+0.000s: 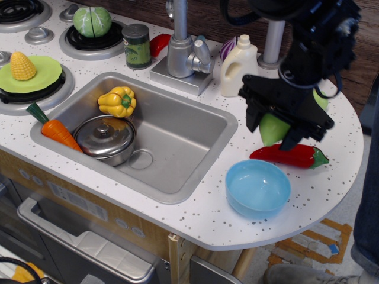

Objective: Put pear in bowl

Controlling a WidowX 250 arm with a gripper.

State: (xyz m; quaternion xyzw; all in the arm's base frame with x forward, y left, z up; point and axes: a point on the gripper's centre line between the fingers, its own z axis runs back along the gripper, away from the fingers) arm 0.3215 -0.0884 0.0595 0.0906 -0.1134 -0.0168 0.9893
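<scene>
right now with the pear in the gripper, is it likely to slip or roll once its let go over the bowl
The pear looks smooth and glossy, so it may slip between the jaws of the gripper. Its rounded teardrop shape would probably roll on landing. The bowl is wider, with raised sides, so it should likely stay inside.

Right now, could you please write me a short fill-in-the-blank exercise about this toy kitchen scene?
1. The black gripper is shut on the pale-green plastic ____.
2. The round light-blue plastic bowl holds ____.
3. The yellow toy bell pepper lies inside the steel ____.
4. The long red toy chili pepper lies on the counter beside the ____.

Missing words: pear; nothing; sink; bowl
</scene>
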